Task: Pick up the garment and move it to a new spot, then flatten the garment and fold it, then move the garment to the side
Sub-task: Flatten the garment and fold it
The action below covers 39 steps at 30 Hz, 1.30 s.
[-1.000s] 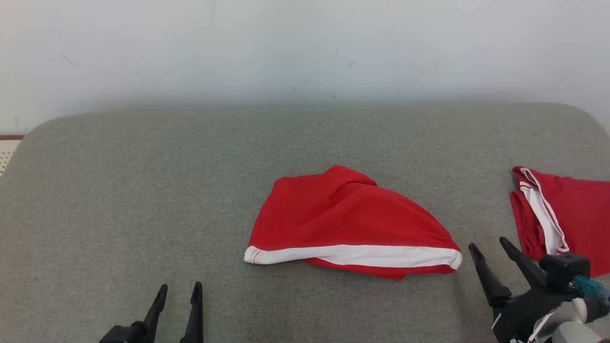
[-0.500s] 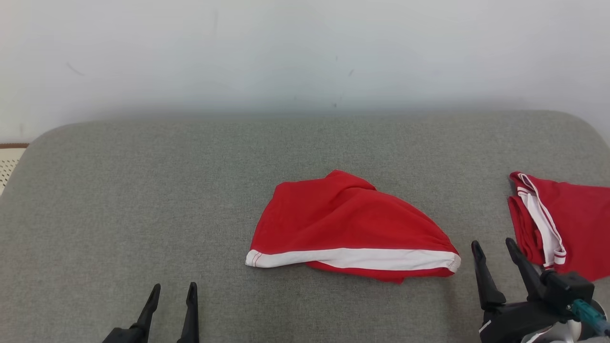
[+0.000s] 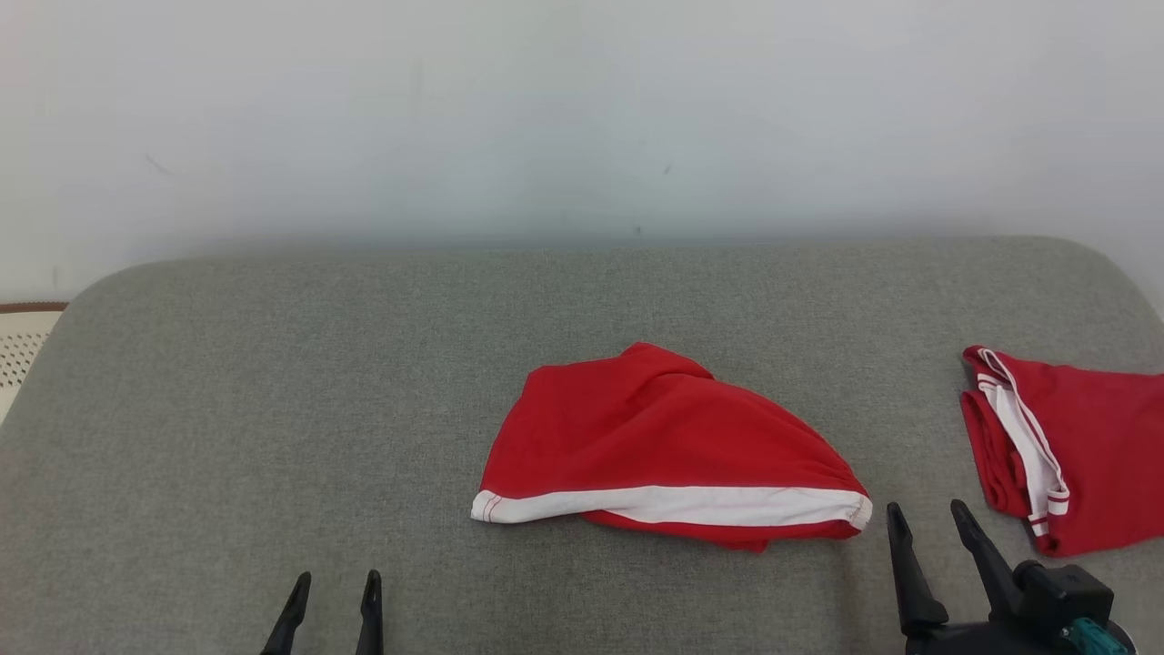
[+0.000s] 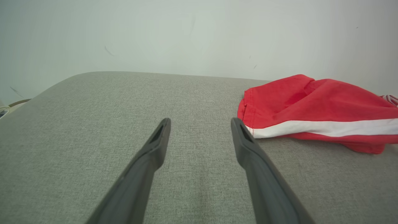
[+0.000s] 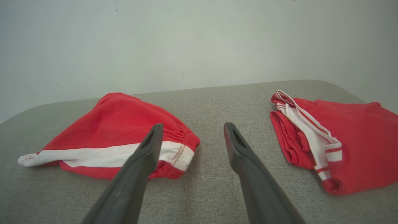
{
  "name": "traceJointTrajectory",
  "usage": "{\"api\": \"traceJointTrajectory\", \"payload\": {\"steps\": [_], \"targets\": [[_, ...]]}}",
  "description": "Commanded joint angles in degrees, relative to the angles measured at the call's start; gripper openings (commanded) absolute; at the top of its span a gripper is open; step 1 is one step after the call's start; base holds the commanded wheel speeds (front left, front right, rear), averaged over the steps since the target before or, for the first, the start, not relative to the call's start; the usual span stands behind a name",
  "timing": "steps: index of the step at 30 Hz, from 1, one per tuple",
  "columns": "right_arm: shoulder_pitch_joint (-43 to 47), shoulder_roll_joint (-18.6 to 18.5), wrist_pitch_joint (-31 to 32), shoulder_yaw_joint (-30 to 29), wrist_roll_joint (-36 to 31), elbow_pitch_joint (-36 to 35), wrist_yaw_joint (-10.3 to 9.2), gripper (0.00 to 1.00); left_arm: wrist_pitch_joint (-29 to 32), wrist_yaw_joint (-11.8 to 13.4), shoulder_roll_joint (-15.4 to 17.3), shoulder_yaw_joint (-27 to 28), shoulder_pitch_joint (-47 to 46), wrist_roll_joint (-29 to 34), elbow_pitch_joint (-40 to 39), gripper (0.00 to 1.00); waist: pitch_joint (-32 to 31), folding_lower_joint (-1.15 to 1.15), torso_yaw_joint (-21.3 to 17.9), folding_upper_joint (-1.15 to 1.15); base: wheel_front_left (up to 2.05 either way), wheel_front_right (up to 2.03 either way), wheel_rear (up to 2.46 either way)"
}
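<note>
Centrally, red garment (image 3: 655, 428) on grey cushion (image 3: 273, 409), bare stretch leftward; left tool (image 3: 336, 576), right tool (image 3: 925, 506) gaping, unladen.

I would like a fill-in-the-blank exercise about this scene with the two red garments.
The middle garment is red with a ____ band. The second garment lies apart from it, toward the robot's ____. Both rest on a ____ cushion. The right gripper has its jaws ____, holding nothing.
Missing words: white; right; grey; open.
</note>
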Motion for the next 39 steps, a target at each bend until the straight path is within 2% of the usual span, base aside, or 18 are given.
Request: {"api": "traceJointTrajectory", "payload": {"steps": [1,10,18,39], "targets": [[1.27,0.41,0.01,-0.18,-0.53,-0.24,-0.05,1.0,-0.18,0.35,0.05,-0.01,1.23,0.55,-0.01,1.0,-0.14,0.0,-0.09,0.0,0.0,0.0,0.0],[0.74,0.43,0.01,0.01,-0.13,-0.39,-0.05,1.0,-0.18,0.64,0.05,-0.49,1.17,0.33,0.12,1.0,0.17,0.0,-0.24,0.0,0.0,0.0,0.0],[-0.25,0.03,0.01,1.02,1.09,0.44,-0.05,1.0,-0.18,-0.21,0.05,-1.48,-0.19,-0.41,-0.21,1.0,1.53,0.0,-0.08,0.0,0.0,0.0,0.0],[-6.26,2.54,0.02,1.29,7.85,5.04,-0.06,0.98,-0.18,-0.45,0.06,-4.24,-4.89,-0.56,-0.52,1.0,10.65,0.0,1.58,0.0,0.0,0.0,0.0]]}}
